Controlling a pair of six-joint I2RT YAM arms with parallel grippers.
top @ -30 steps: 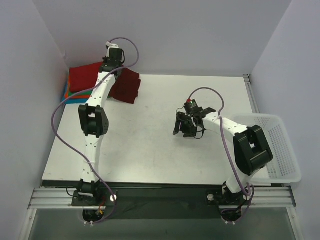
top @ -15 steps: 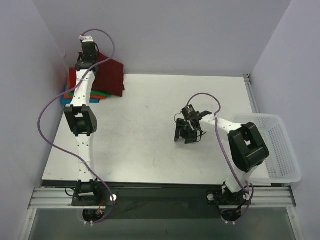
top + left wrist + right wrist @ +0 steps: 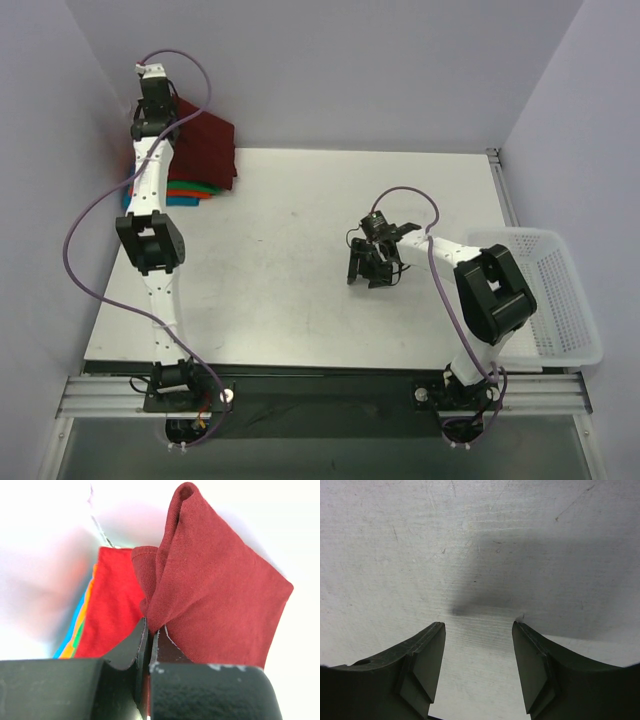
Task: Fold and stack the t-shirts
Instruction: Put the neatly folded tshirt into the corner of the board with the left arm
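Your L gripper (image 3: 149,630) is clamped shut on the maroon t-shirt (image 3: 220,605). Its fingers (image 3: 125,650) meet w/ just a thin bit of cloth pinched betw. them. From the pinch the shirt bunches up, then spreads beyond the fingertips and off to their right as one broad panel.

Just left of the fingertips, further out, lies the folded red t-shirt (image 3: 112,600). Orange, green & blue edges of the stack (image 3: 77,630) show along its left side. In the top view the maroon cloth overlaps that stack at the table's far-left corner. Can't tell if it's touching the pile.

Your R gripper (image 3: 479,625) is well apart from all that, mid-table. Its fingers (image 3: 427,655) are spread about halfway, holding no item. Only scratched table (image 3: 470,540) shows betw. and beyond the tips. The white basket (image 3: 560,290) sits off to that gripper's right.
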